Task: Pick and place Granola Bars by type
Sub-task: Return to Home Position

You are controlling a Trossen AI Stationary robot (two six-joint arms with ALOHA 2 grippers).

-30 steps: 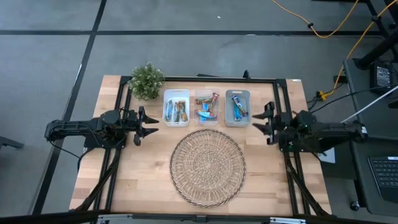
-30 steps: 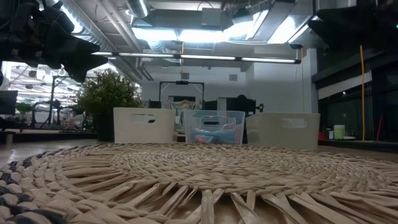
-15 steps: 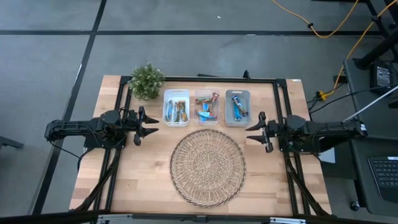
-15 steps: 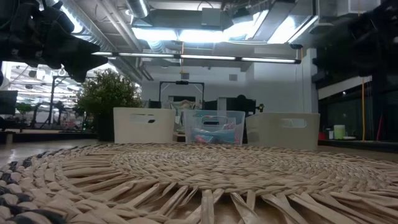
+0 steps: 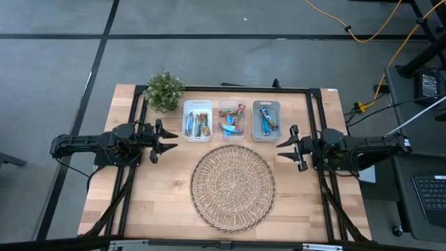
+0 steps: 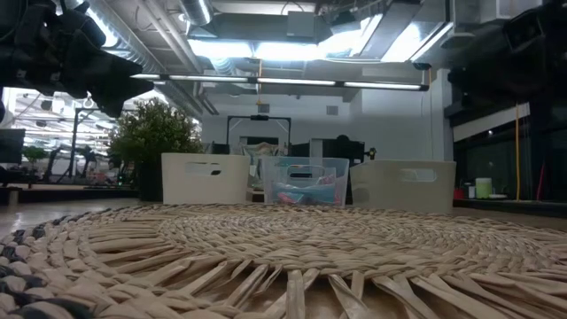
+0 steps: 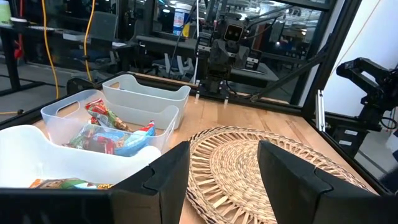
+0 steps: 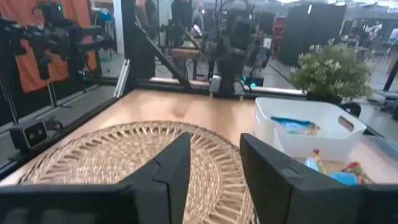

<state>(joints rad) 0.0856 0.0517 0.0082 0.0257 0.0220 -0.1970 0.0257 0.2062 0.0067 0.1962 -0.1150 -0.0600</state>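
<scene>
Checker: Granola Bars [image 5: 231,124], location?
Recorder: All in three bins along the counter's [image 5: 139,195] far side: white bin [image 5: 185,120], transparent bin [image 5: 232,102], gray bin [image 5: 266,103].
Checker: End effectors?
Recorder: Left end effector [image 5: 173,141] has its fingers spread and empty, over the counter left of the wicker tray [image 5: 233,187]. Right end effector [image 5: 280,150] is likewise spread and empty, right of the tray, near the gray bin.

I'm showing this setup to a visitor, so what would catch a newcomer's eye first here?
Probably the big round wicker tray, lying bare in the middle of the wooden table. Beyond it, a row of three small bins holds bright foil granola bars, with a potted plant on the left arm's side. The left gripper and right gripper hang open on either side of the tray, facing each other.
</scene>
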